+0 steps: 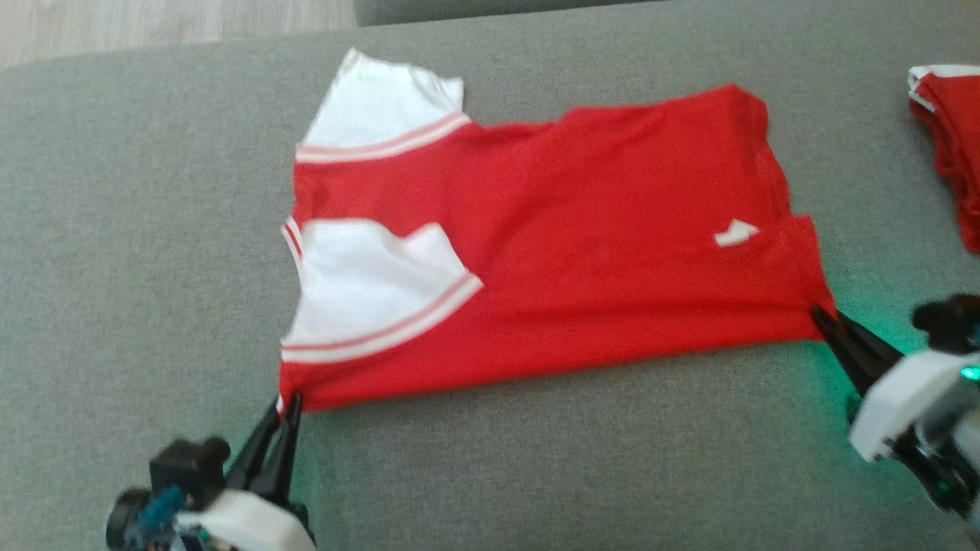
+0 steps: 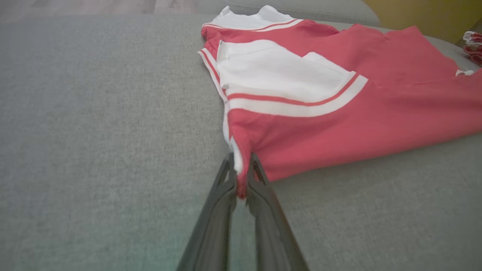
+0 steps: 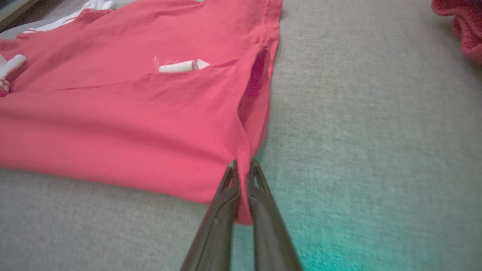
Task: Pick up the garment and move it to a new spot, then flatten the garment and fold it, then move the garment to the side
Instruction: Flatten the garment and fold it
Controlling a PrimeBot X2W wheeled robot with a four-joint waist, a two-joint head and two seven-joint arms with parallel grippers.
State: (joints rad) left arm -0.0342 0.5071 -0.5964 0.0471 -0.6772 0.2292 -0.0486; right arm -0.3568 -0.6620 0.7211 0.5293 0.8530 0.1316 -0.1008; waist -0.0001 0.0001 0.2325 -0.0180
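The garment (image 1: 566,229) is a red shirt with white, red-striped sleeves, lying spread out on the grey cushion (image 1: 138,229). Its sleeves are at the left end and its hem lies to the right. My left gripper (image 1: 285,402) is shut on the near left corner of the garment (image 2: 339,113), with cloth pinched between its fingers (image 2: 226,180). My right gripper (image 1: 823,315) is shut on the near right hem corner. In the right wrist view the red cloth (image 3: 131,113) runs down between the fingers (image 3: 229,180) of the right gripper (image 3: 243,165). A small white label (image 1: 735,233) shows near the hem.
Another red and white garment (image 1: 949,145) lies at the right edge of the cushion. Pale wooden floor (image 1: 153,23) shows beyond the far left edge. Bare grey cushion stretches left of the shirt and along the near side.
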